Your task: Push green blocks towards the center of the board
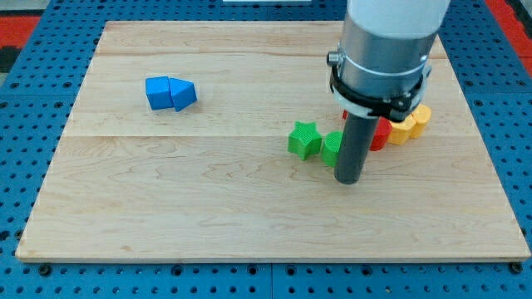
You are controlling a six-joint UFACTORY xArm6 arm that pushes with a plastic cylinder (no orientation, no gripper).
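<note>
My tip (350, 180) is down on the tabletop (208, 216), right of centre, touching or just about touching the second green block (332, 148), which the rod partly hides, though I can make out that it's round. The green star block (304, 139) sits just left of that one, the two touching or nearly so. No claw on this arm, just the straight rod; nothing is open or shut and nothing is held.

Other stuff: two blue blocks (169, 93) pressed together at the view's upper left, well apart from everything else. Behind the rod on the view's right, a red block (380, 133) and two yellow blocks (411, 123) clustered, close to the hidden green one.

Step in hand, my judgement: the push on the green pair is under way. Both greens are right of the board's centre, not far off.

Next move calls for a push towards the view's left. My tip is at the lower-right side of the hidden green, so it needs to get squarely onto its right side first, between green and red. That gap looks tight. Pushing through the hidden green should carry the star along too. Risk: the pair splitting, or clipping the red on the way round.
</note>
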